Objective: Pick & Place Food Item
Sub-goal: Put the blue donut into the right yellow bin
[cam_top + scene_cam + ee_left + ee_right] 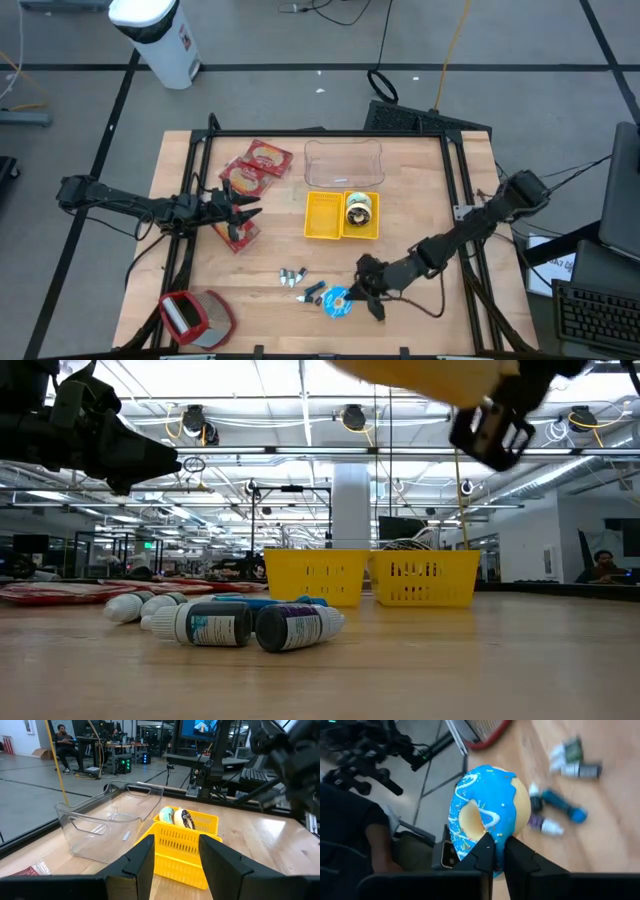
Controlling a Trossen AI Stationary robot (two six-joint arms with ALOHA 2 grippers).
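Note:
A blue-iced doughnut (485, 810) with white stripes hangs above the table's near edge, and my right gripper (499, 851) is shut on it; in the high view the doughnut (337, 301) shows just left of the gripper (366, 294). The yellow two-compartment basket (325, 215) stands at mid-table with other doughnuts (177, 817) in its right half. My left gripper (175, 860) stays open at the table's left side, pointing level toward the basket and holding nothing. My right gripper pinches the doughnut's ring at the edge nearest the wrist (496, 836) between its two fingers (485, 851). The fingers slant down from the table's right. The doughnut hangs roughly flat beyond the fingertips, its iced face showing, lifted clear of the table.
A clear plastic tub (344, 165) stands behind the basket. Red packets (255, 168) lie at the far left and by my left gripper. Small bottles (300, 280) lie on the table beside the doughnut. A red-rimmed object (195, 318) sits at the near left corner.

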